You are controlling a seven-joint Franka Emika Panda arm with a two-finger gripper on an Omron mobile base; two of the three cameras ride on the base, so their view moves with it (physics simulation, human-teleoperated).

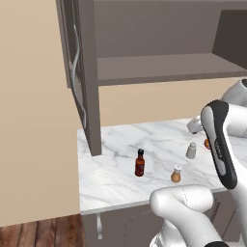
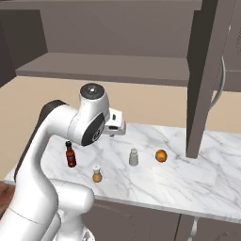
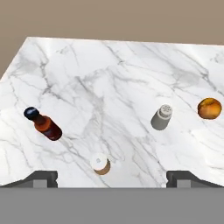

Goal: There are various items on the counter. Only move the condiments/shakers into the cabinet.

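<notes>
The gripper [image 3: 112, 179] is held above the counter [image 3: 109, 70] with its jaws spread wide and nothing between them. Nearest, almost straight below the gap between the jaws and a little toward the left tip in the hand view, the tan shaker [image 3: 100, 163] is seen from above, upright, its long axis pointing up at the hand. From that shaker, the red bottle [image 3: 43, 124] is placed off to the left, also upright, and the grey shaker [image 3: 161, 117] farther out to the right. Beyond the grey shaker, the orange fruit [image 3: 209, 108] is left lying; it is not to be moved. Farthest, above the counter, the cabinet [image 1: 169, 67] is seen with its door [image 1: 72, 72] swung open and its shelf bare. A short descent onto the tan shaker is judged the likely next move.
</notes>
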